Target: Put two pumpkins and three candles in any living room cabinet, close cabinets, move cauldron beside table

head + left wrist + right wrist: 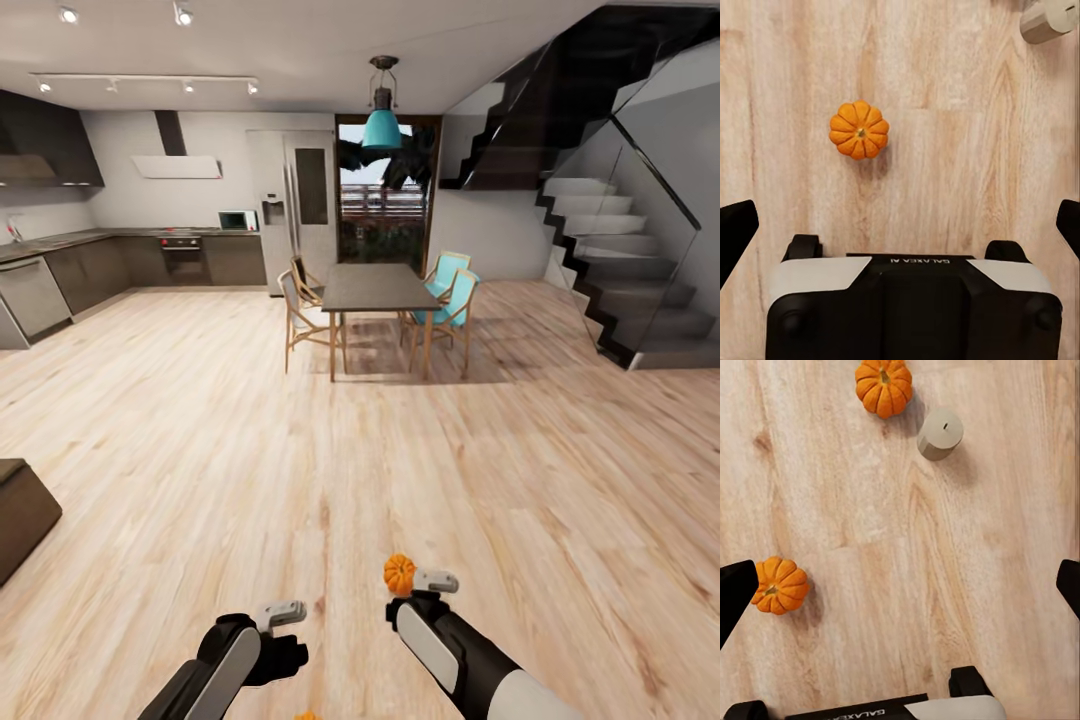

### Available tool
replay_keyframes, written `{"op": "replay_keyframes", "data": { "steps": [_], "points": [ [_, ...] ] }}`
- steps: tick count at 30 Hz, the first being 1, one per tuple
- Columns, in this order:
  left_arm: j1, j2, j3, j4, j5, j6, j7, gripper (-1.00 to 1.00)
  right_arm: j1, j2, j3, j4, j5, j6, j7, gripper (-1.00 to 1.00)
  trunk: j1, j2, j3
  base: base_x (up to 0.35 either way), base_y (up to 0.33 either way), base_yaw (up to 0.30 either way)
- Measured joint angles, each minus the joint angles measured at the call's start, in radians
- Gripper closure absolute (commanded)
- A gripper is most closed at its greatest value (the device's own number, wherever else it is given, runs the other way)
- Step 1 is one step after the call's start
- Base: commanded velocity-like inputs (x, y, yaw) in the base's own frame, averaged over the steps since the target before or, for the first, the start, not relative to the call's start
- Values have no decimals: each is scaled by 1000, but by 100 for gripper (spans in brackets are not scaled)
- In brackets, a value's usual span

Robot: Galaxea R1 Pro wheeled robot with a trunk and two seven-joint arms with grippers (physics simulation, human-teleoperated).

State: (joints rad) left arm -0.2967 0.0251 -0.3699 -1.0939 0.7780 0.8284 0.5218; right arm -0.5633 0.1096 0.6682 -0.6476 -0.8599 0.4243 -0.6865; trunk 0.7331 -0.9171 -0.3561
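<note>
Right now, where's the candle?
The candle stands upright on the wood floor in the right wrist view, right beside one pumpkin and apart from a second pumpkin near a fingertip of the right gripper.

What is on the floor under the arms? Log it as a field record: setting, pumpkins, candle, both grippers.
setting: open-plan room, wooden floor, dining table far ahead
first pumpkin: on the floor, stem up
second pumpkin: on the floor, apart from the first, near one finger of the right gripper
candle: upright, close beside the first pumpkin
left gripper: open, empty, above the floor
right gripper: open, empty, above the floor
</note>
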Motion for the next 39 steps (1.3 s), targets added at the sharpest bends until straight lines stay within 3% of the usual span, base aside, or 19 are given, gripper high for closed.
{"op": "replay_keyframes", "data": {
  "steps": [13,21,30,39],
  "points": [
    [1,0,0,0,0,-3,0,-100,0,0,1,1,0,1,-4,-100,0,0,0,240,-176,134],
    [0,-1,1,0,0,-2,0,-100,0,0,1,1,0,1,-4,-100,0,0,0,-12,-140,88],
    [0,0,2,0,0,-3,0,-100,0,1,2,2,0,0,-5,-100,0,0,0,23,-150,255],
    [0,-1,1,0,0,-4,0,-100,0,2,2,2,0,0,-6,-100,0,0,0,42,-161,26]
  ]
}}
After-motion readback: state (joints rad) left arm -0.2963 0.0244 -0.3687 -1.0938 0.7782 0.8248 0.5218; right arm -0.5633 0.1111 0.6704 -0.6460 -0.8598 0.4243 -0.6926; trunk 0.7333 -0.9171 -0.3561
